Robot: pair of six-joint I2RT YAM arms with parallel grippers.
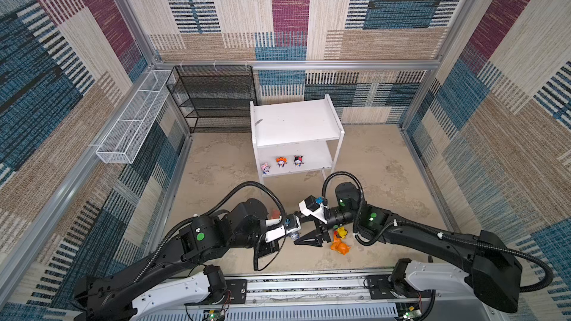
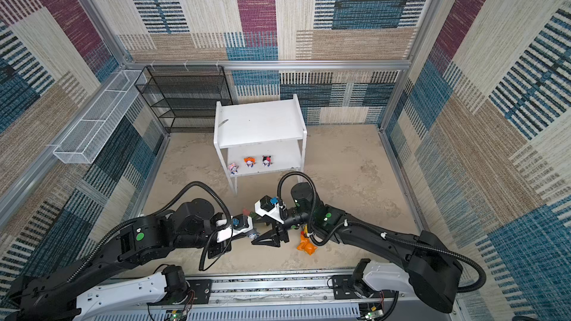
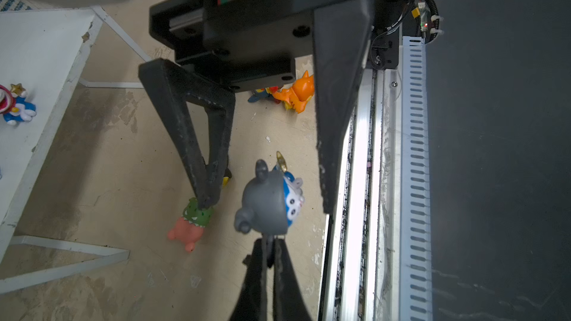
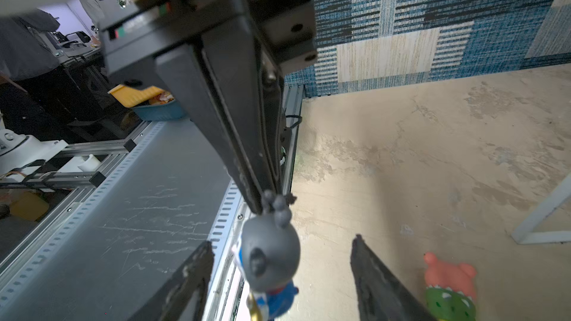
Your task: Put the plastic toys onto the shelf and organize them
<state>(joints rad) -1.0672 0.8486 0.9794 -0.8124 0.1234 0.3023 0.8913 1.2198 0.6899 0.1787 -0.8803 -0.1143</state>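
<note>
Shelf point(image 1: 293, 125): we see three small toys point(image 1: 281, 162) on its low board point(image 1: 312, 157), far from all fingers.
Left gripper point(image 3: 271, 242): fingers squeezed shut on the grey toy point(image 3: 262, 208).
Right gripper point(image 4: 281, 251): fingers apart, one each side of that toy.
Floor point(image 1: 386, 180): pink-and-green toy point(image 3: 191, 223) well below the right fingers, not touching; orange toy point(image 3: 298, 92) behind those fingers.
Left to do: most of it, we think.

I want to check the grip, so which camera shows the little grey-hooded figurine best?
The left wrist view: the grey-hooded figurine sits mid-frame, hood and face visible, pinched by the left gripper. The right wrist view shows mostly its back; both top views show it as a speck.
</note>
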